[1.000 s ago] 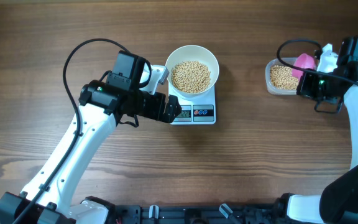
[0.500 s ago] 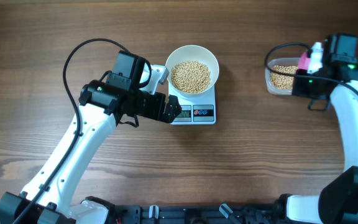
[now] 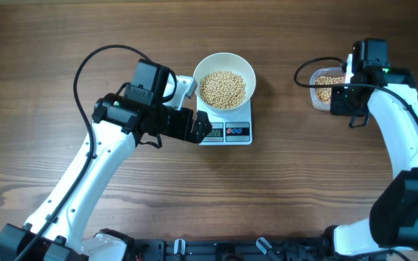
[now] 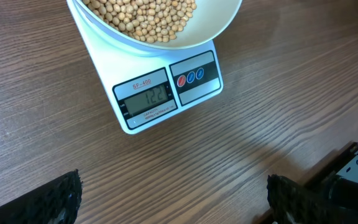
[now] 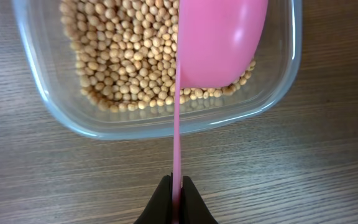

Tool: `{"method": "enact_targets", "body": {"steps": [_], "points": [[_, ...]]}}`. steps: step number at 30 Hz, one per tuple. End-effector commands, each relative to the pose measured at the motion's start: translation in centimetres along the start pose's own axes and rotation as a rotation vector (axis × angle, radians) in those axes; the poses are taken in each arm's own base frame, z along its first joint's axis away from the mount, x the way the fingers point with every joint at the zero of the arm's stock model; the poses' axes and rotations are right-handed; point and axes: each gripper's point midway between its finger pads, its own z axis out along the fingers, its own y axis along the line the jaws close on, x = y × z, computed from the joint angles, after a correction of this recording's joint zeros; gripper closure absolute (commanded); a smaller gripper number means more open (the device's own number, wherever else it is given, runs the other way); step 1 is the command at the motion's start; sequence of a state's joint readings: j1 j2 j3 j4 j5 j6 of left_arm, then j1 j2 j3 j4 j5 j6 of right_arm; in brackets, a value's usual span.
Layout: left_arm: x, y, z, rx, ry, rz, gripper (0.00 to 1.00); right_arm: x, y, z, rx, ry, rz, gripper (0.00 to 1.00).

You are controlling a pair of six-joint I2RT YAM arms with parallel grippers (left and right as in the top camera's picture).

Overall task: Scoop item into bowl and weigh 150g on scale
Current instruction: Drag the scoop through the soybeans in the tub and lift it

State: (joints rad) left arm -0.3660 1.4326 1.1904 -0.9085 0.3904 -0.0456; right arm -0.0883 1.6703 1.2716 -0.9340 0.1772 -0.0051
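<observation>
While the left claw (image 4: 174,202) is spread wide and empty beside the scale (image 3: 227,133), the bowl (image 3: 224,61) is seen on it, filled with beans (image 3: 222,88). Further right, more are kept in a clear container (image 5: 135,121), over which a pink scoop (image 5: 219,37) is pinched by its thin handle in the closed right claw (image 5: 176,200). Loose, hard and quick to roll, the grains are judged liftable only in a level scoop.

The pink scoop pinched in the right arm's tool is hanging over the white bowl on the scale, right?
No. The pink scoop, pinched in the right tool, is over the clear container of beans, not the white bowl; the right wrist view shows it.
</observation>
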Motion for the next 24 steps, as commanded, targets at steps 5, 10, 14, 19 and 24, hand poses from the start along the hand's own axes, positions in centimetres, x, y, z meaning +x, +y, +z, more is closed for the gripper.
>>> {"method": "enact_targets", "body": {"steps": [5, 10, 14, 19, 24], "points": [[-0.2, -0.2, 0.0, 0.009, -0.002, 0.016, 0.00, 0.5, -0.2, 2.2, 0.032, 0.056, 0.003, 0.96], [-0.2, -0.2, 0.0, 0.010, -0.002, 0.016, 0.00, 0.6, 0.8, 2.4, -0.021, 0.064, 0.002, 0.96], [-0.2, -0.2, 0.0, 0.010, -0.002, 0.016, 0.00, 0.6, 1.3, 2.4, -0.049, 0.064, 0.003, 0.96], [-0.2, -0.2, 0.0, 0.010, -0.002, 0.016, 0.00, 1.0, 2.4, 2.3, -0.112, 0.081, 0.002, 0.96], [-0.2, -0.2, 0.0, 0.010, -0.002, 0.016, 0.00, 1.1, 3.3, 2.2, -0.166, 0.087, -0.003, 0.96]]}}
